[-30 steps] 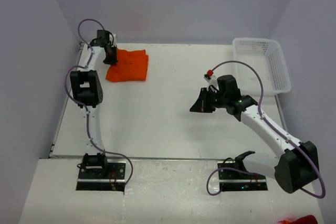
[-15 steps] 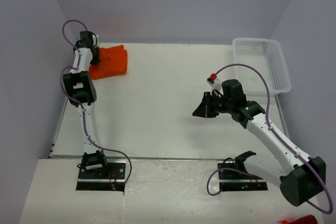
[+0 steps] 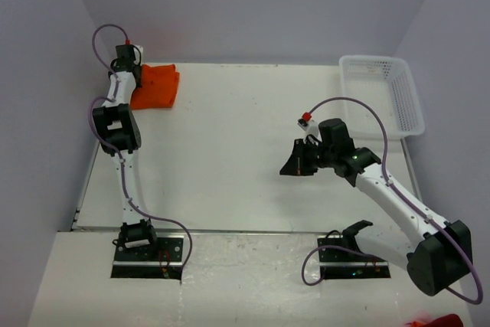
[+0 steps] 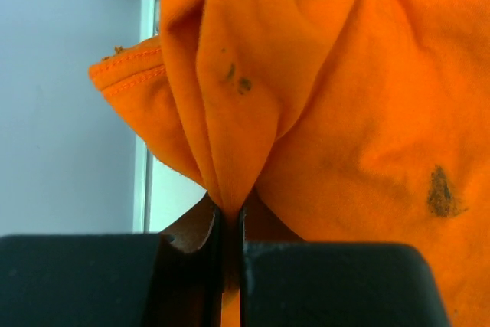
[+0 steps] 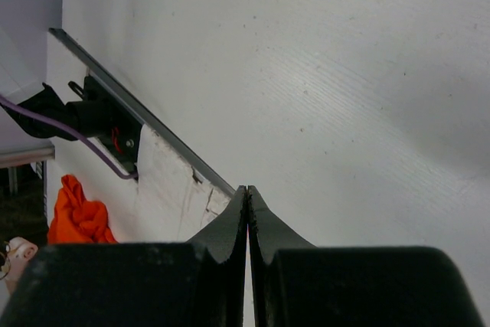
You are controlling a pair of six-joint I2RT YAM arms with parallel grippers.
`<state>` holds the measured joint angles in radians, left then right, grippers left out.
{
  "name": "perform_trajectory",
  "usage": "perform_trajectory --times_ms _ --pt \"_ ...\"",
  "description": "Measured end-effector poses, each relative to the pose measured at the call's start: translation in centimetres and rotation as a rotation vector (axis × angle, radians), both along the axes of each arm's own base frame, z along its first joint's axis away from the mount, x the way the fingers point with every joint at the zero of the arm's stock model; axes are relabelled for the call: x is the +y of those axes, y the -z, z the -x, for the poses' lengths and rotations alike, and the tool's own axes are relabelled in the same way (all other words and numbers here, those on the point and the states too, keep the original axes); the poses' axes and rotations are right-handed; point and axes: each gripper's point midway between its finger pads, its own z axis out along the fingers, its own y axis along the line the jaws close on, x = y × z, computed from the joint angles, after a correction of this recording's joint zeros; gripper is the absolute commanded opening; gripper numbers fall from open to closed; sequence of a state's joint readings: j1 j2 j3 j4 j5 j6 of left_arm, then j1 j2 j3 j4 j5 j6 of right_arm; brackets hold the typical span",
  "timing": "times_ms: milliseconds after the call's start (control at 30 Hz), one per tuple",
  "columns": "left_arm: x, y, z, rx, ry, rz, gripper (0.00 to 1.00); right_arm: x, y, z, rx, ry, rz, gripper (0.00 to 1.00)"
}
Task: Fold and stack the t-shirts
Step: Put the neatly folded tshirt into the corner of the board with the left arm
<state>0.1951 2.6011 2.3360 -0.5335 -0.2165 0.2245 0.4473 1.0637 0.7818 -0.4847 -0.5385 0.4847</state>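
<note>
A folded bright orange t-shirt [image 3: 155, 86] lies at the far left corner of the table. My left gripper [image 3: 132, 76] is at its left edge, shut on a pinched fold of the orange t-shirt [image 4: 321, 97]; the cloth fills the left wrist view and has a few dark spots. My right gripper [image 3: 292, 161] is shut and empty, held over the bare middle-right of the table [image 5: 321, 74]. More orange cloth [image 5: 79, 212] lies off the table past its near edge; it also shows at the bottom right of the top view [image 3: 436, 320].
A white plastic basket [image 3: 383, 93] stands at the far right of the table. The side wall stands close to the left of the t-shirt. The left arm's base mount [image 5: 92, 116] and purple cable show at the near table edge.
My left gripper has dragged the orange t-shirt left and back into the far left corner. My right arm has shifted slightly, still shut.
</note>
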Motion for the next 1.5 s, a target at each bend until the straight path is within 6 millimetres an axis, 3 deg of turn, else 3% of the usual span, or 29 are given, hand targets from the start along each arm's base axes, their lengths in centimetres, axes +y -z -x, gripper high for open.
perform_trajectory --times_ms 233,267,333,400,433,467,533,567,600,700,767,833,900,967,1000,1033,1100,1133,1233,1333,1433,1500 --pt "0.4 -0.6 -1.0 -0.043 0.017 -0.031 0.00 0.2 0.9 0.2 0.033 -0.011 0.015 0.00" --pt "0.5 -0.7 -1.1 -0.046 0.017 -0.034 0.11 0.3 1.0 0.2 0.035 -0.013 0.016 0.00" --pt "0.5 -0.9 -1.3 -0.056 0.017 -0.038 0.24 0.4 1.1 0.3 0.039 -0.016 0.018 0.00" --pt "0.7 -1.1 -1.5 -0.067 0.015 -0.046 0.49 0.5 1.3 0.3 0.043 -0.020 0.019 0.00" --pt "0.8 -1.2 -1.6 -0.075 0.015 -0.052 0.71 0.6 1.4 0.4 0.047 -0.024 0.018 0.00" --pt "0.9 -1.4 -1.8 -0.089 0.013 -0.058 0.81 0.7 1.5 0.4 0.047 -0.028 0.018 0.00" --pt "0.9 -1.5 -1.5 -0.110 0.000 -0.073 0.83 0.9 1.8 0.6 0.050 -0.035 0.018 0.00" --pt "1.0 -1.5 -0.8 -0.105 -0.010 -0.087 0.97 1.0 1.9 0.7 0.055 -0.037 0.019 0.00" --pt "1.1 -1.6 -0.2 -0.105 -0.019 -0.111 1.00 1.1 2.0 0.8 0.058 -0.041 0.021 0.00" --pt "0.8 -3.9 1.2 -0.143 -0.062 -0.190 1.00 1.3 2.2 0.9 0.057 -0.047 0.017 0.00" --pt "-0.1 -7.3 1.8 -0.218 -0.082 -0.255 1.00 1.5 2.3 1.1 0.059 -0.051 0.013 0.00" --pt "-1.9 -12.0 2.0 -0.320 -0.086 -0.311 1.00 1.6 2.5 1.3 0.065 -0.053 0.012 0.00" --pt "-4.6 -17.6 1.6 -0.448 -0.086 -0.347 1.00 1.7 2.7 1.6 0.074 -0.056 0.010 0.00" --pt "-7.4 -22.2 1.1 -0.555 -0.071 -0.348 0.93 1.9 2.7 1.8 0.076 -0.060 0.006 0.00" --pt "-9.0 -24.4 0.7 -0.605 -0.058 -0.335 0.83 2.0 2.6 2.0 0.074 -0.062 0.003 0.00" --pt "-10.3 -26.1 0.3 -0.646 -0.046 -0.312 0.57 2.1 2.5 2.1 0.071 -0.065 -0.001 0.00" --pt "-12.0 -27.4 -0.3 -0.670 -0.017 -0.253 0.30 2.2 2.0 2.3 0.057 -0.066 -0.013 0.00" --pt "-12.5 -27.7 -0.6 -0.669 -0.005 -0.223 0.00 2.2 1.6 2.4 0.046 -0.067 -0.020 0.00" --pt "-13.2 -25.8 -1.6 -0.623 0.012 -0.105 0.00 2.2 0.5 2.6 0.011 -0.060 -0.040 0.00" --pt "-14.8 -20.9 -1.4 -0.531 0.042 0.066 0.00 1.8 -0.4 2.6 -0.034 -0.038 -0.044 0.00" --pt "-17.3 -14.6 0.9 -0.406 0.049 0.257 0.00 1.0 -0.8 2.4 -0.075 0.007 -0.022 0.00" --pt "-19.0 -11.5 3.1 -0.324 0.043 0.349 0.00 0.3 -0.7 2.0 -0.093 0.046 0.006 0.00"
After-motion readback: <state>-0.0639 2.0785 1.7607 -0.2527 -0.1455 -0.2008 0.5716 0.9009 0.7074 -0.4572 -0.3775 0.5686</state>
